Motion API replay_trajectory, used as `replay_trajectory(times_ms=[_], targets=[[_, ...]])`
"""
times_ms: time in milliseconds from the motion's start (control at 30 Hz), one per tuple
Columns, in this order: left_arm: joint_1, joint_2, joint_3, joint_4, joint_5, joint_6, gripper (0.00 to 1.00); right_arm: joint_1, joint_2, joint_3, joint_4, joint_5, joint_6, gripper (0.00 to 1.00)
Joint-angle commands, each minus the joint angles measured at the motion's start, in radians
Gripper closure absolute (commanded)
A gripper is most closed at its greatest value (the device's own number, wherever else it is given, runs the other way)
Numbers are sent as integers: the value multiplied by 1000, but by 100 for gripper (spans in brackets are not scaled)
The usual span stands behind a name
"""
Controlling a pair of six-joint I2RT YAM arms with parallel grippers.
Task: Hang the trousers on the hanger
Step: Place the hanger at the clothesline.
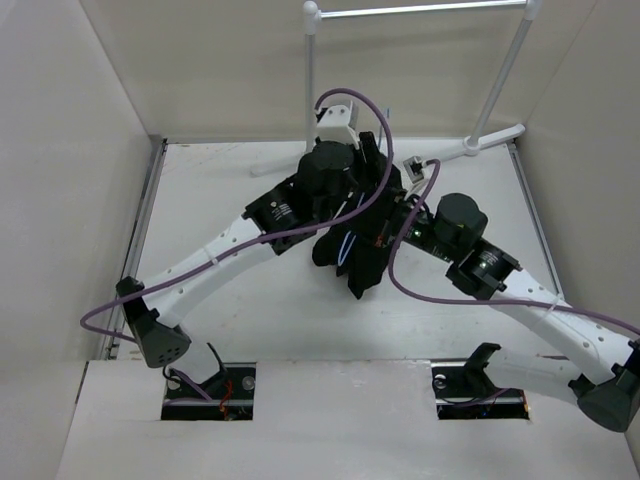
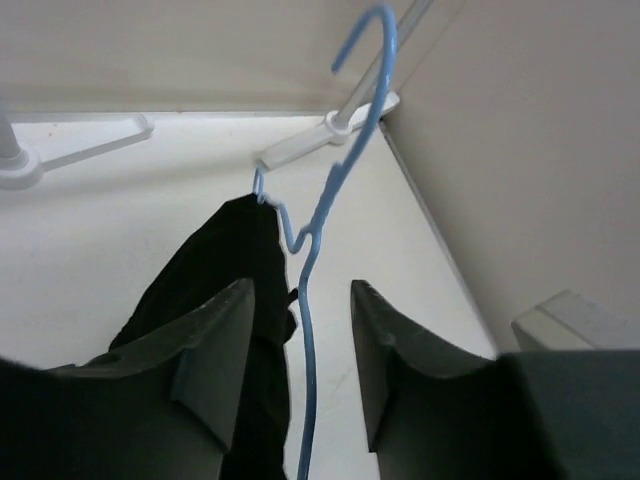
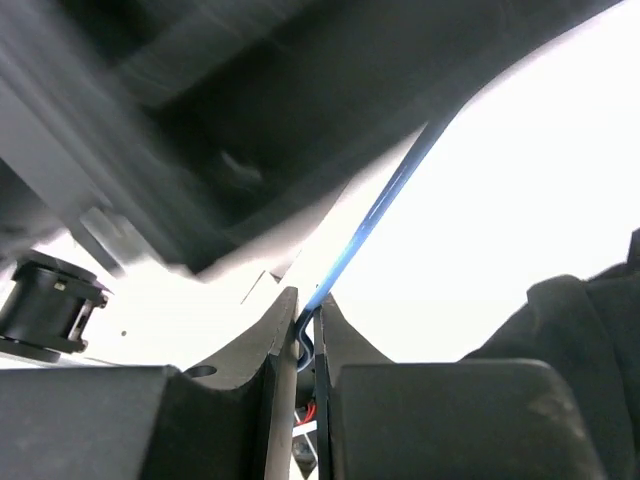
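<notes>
White walls box in a pale surface point(image 1: 250, 310), and a white rack point(image 1: 310, 80) stands at its far edge. The left arm point(image 1: 215, 250) and right arm point(image 1: 540, 310) reach in and meet over the middle. Between their wrists the trousers point(image 1: 358, 262) hang in a dark bunch, lifted off the surface.

Seen from the left wrist, the hanger point(image 2: 318, 225) is a thin blue wire with its hook pointing up towards a foot of the rack. The black cloth hangs from a bend in the wire. The wire runs down through the gap of the left jaws, which stand parted and released, and neither finger seems to touch it. The right jaws are clenched on the same wire, pinching it at their tips, with black cloth just off to one side.
</notes>
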Motion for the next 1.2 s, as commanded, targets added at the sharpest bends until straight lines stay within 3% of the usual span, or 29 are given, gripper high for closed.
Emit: replay_trajectory(times_ms=[0, 100, 167, 200, 400, 633, 967, 1167], targets=[[25, -89, -20, 106, -32, -23, 46, -28, -47, 20, 75, -6, -19, 97], [50, -123, -32, 112, -38, -26, 19, -77, -46, 40, 64, -43, -32, 99], [73, -152, -40, 111, -33, -24, 10, -115, -35, 63, 64, -67, -47, 99], [91, -173, -46, 108, -33, -23, 0, -137, -26, 82, 64, -80, -51, 99], [229, -333, -145, 79, -39, -30, 0, -267, 86, 269, 44, -161, -110, 100], [341, -472, -352, -39, -22, -125, 0, -451, 359, 603, -16, -270, -156, 100], [545, -634, -636, -171, 91, -181, 0, -573, 718, 1066, -147, -325, -177, 100], [608, -677, -751, -184, 139, -188, 0, -626, 844, 1247, -209, -351, -177, 100]])
